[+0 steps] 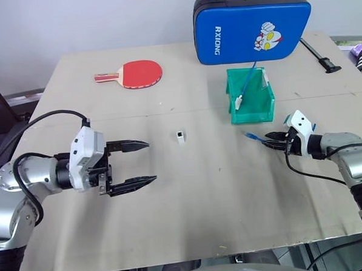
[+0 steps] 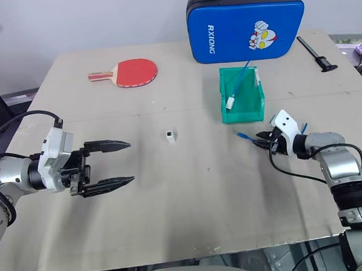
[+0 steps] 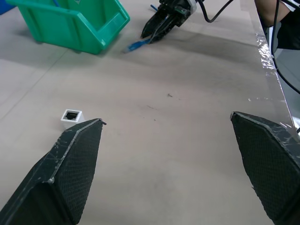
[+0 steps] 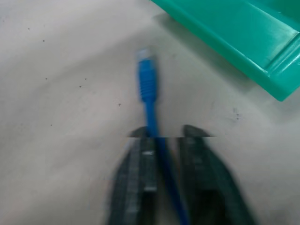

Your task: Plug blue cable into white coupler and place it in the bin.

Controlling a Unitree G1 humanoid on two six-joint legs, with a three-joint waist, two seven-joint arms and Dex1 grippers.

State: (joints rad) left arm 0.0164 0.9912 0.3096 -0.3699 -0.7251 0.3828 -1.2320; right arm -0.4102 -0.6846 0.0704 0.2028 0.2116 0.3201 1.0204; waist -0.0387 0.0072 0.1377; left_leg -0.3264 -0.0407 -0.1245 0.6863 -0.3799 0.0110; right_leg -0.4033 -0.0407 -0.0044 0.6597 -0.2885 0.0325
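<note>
Tabletop point(image 1: 190, 202): right tool point(image 1: 272, 139) closes on blue cable point(image 1: 252, 136); left tool point(image 1: 133, 165) gapes.

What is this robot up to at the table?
Its right pincer is closing on the blue cable, plug end sticking out just in front of the green bin. The left pincer is open above the table, and the white coupler sits loose between the arms, not yet plugged. Another blue cable lies in the bin.
</note>
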